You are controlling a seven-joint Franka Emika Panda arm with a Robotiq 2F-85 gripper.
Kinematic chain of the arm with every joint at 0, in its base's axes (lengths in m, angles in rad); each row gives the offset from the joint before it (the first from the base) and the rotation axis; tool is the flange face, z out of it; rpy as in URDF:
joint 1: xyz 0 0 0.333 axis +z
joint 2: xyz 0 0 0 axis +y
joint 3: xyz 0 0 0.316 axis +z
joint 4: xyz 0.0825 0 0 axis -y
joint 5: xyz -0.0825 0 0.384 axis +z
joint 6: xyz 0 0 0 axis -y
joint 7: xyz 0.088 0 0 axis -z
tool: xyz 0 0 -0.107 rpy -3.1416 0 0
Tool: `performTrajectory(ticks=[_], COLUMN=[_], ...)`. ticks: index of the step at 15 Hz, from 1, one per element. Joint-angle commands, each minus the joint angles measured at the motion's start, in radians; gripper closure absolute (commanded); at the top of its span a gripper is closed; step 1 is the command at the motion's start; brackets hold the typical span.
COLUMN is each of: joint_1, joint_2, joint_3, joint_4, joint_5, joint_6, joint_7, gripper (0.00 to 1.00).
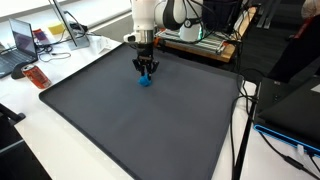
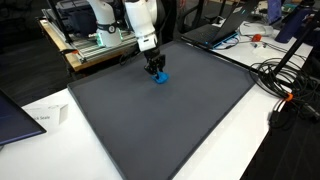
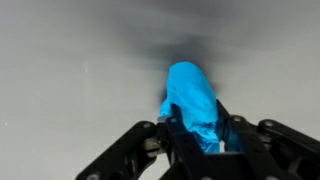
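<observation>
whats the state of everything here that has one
gripper: closing on the blue object, pointing down at a slant
blue object: between the closing fingers, low over the mat; contact with it cannot be told
mat: lying flat, unrolled
laptop: lid open

Both exterior views look down on the same dark mat (image 1: 130, 120) from different corners; wrist view peers down, close, past my pincer (image 3: 197, 128).
</observation>
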Motion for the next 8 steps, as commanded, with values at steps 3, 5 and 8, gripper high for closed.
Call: performTrajectory(ticks=[3, 5, 8], joint_1=[-0.013, -0.053, -0.178], joint_2=[-0.010, -0.032, -0.080], joint_3=[0.019, 0.059, 0.184], joint_4=[0.001, -0.008, -0.022], joint_5=[0.012, 0.013, 0.016], joint_6=[0.002, -0.006, -0.019], joint_7=[0.019, 0.024, 0.028], gripper=[1.00, 0.98, 0.99])
